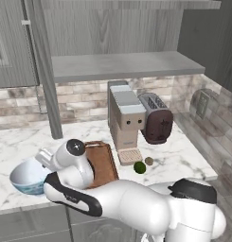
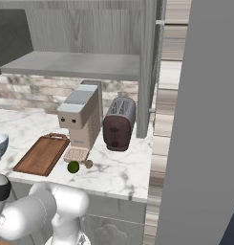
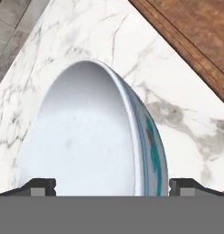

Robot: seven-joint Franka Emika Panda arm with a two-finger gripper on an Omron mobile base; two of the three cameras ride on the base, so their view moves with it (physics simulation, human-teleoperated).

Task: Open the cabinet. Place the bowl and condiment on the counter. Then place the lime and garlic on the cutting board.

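Hand [image 3: 112,186] released, fingers spread wide either side of bowl [image 1: 28,176], near left on bench [image 1: 183,153]. Beside it, board [image 1: 102,163]. Right of that, lime [image 1: 139,167] and garlic [image 1: 149,161]. Beyond, cabinet [image 1: 112,45] open.

A backsplash [image 1: 84,97] of pale brick-pattern tile in beige and grey tones is fitted along the rear wall. On the right side wall, the same tile is continued, and a grey wall outlet plate [image 1: 201,104] is mounted there. A beige coffee machine [image 1: 125,118] and a dark brown toaster [image 1: 156,118] are positioned side by side against the backsplash. Grey base cabinet fronts [image 1: 32,229] are installed below. Lighting is even and diffuse, with soft shadows cast.
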